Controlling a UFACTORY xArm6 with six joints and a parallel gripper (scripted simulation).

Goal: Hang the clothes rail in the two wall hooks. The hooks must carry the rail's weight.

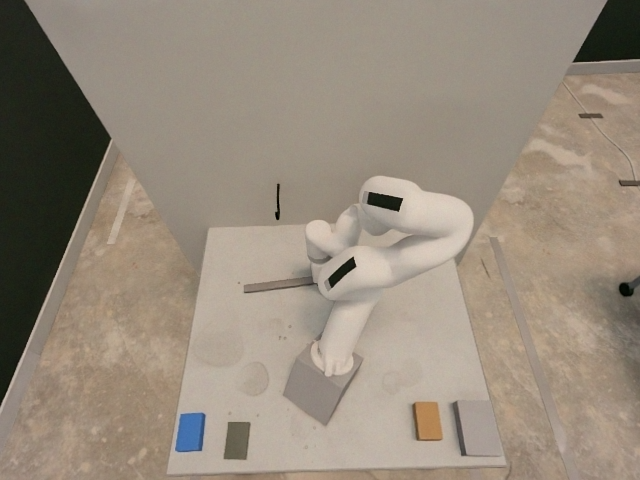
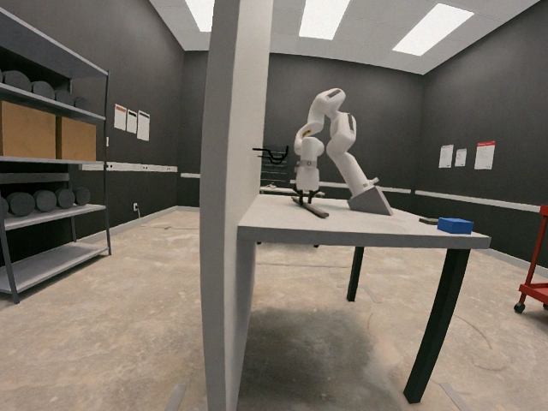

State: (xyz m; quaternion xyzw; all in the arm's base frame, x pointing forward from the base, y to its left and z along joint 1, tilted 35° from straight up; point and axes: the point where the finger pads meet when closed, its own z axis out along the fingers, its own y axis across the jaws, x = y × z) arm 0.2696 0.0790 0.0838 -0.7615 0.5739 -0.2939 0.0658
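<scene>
A pale grey table (image 1: 413, 320) was seen carrying the rail (image 1: 278, 284), the arm's grey pedestal (image 1: 310, 395) and four flat blocks (blue (image 1: 190, 431), olive (image 1: 237, 440), orange (image 1: 427, 421), apparently grey (image 1: 478, 427)).

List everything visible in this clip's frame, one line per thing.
rail: 1, grey, flat on the table, its middle in the pincer
hooks: 2, black, on the wall above the table
wall: 1, pale grey, behind the table
table: 1, light grey, dark legs
blocks: blue, olive, orange, grey, along the near edge
shelf rack: 1, grey, left
cart: 1, red, right
arm: 1, white, on a grey pedestal
pincer: 1, shut on the rail
</scene>
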